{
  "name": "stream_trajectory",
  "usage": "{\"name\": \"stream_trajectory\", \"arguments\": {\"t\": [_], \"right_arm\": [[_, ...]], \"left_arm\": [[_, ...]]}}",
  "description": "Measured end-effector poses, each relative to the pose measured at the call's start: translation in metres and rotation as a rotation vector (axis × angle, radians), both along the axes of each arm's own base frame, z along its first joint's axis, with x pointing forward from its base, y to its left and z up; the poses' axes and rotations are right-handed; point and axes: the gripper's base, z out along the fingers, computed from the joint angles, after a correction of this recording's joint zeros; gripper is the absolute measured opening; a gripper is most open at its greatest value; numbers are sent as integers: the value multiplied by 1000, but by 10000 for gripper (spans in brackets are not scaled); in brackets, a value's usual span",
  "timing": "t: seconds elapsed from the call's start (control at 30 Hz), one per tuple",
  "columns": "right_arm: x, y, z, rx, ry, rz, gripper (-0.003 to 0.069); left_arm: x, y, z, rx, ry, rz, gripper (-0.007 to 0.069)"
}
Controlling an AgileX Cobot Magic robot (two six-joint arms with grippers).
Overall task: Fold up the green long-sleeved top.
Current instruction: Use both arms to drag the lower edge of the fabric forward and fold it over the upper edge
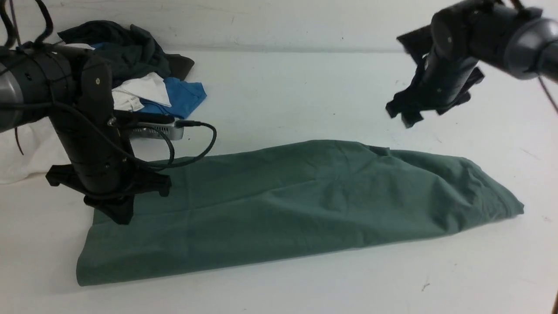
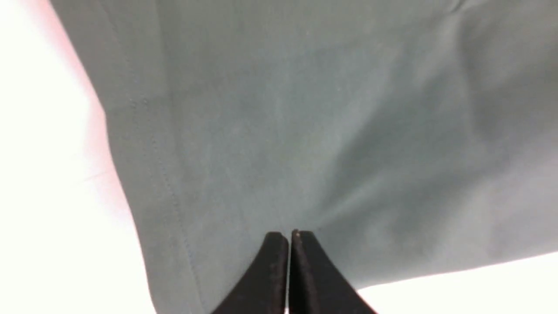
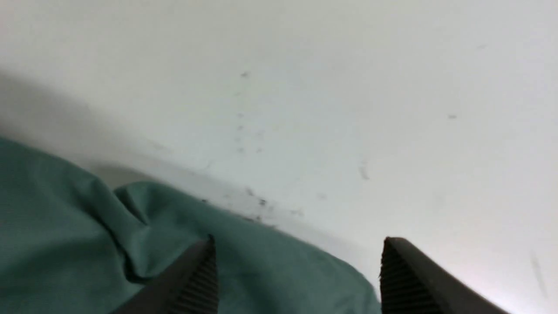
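- 1 green top (image 1: 296, 205), lying flat as a long folded band on the white table (image 1: 305, 87), reaching from beside the left arm out to the right.
- 1 stitched hem (image 2: 148, 131) along the top's left end.
- 2 grippers in view, 1 per arm.
- Left gripper (image 1: 114, 213) low over the near left part of the top, its 2 fingers (image 2: 270, 274) pressed together, tips hovering above the cloth; cannot tell whether any fabric is caught between them.
- Right gripper (image 1: 403, 114) raised over the top's far edge, toward its right end, its 2 ribbed fingers (image 3: 196, 279) spread wide, nothing between them.
- 1 pile of clothes (image 1: 135, 65) at the far left of the table, apart from the top: 1 dark piece, 1 white piece (image 1: 144, 89), 1 blue piece (image 1: 185, 98).
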Motion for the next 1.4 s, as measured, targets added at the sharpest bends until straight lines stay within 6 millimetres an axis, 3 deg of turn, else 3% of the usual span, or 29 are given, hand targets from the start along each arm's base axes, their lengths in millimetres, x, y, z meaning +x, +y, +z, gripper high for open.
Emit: {"name": "stream_trajectory", "arguments": {"t": [0.1, 0.17, 0.2, 0.23, 0.27, 0.3, 0.33, 0.43, 0.53, 0.7, 0.9, 1.03, 1.23, 1.3, 1.4], "right_arm": [[-12, -6, 23, -8, 5, -31, 384], [-22, -6, 31, 38, 51, -25, 244], [-24, -5, 28, 79, 82, -9, 158], [-24, -6, 27, 76, 86, -6, 158], [-27, -6, 17, 131, 139, 5, 56], [-28, -6, 13, 145, 156, 4, 49], [-31, -11, -4, 179, 223, -8, 12], [-38, -31, -33, 228, 321, -73, -9], [-44, -63, -62, 255, 372, -165, -14], [-57, -100, -97, 261, 454, -289, -14], [-75, -128, -118, 272, 518, -378, -14], [-87, -132, -112, 295, 522, -404, -14], [-98, -136, -69, 301, 401, -398, -15], [-102, -133, -45, 337, 337, -396, -15], [-98, -130, -27, 376, 304, -380, 2]], "left_arm": [[-1, -1, 3, -17, -9, 6, -4], [-1, -5, 1, -29, -7, 5, -4], [0, -7, 0, -29, -6, -1, -4], [0, -8, -1, -30, -8, -5, -4], [1, -14, -5, -31, -7, -21, -4], [1, -16, -6, -31, -4, -26, -4], [2, -24, -12, -29, 4, -48, -4], [5, -35, -26, -22, 23, -78, -4], [8, -38, -41, -11, 60, -81, -4], [13, -38, -67, 17, 117, -79, -3], [6, -32, -79, 74, 127, -53, -3], [-2, -23, -81, 99, 122, -2, -3], [-12, -12, -69, 137, 98, -4, -3], [-17, -10, -49, 126, 40, -2, -3], [-25, -7, -15, 101, -62, -3, -3]]}}
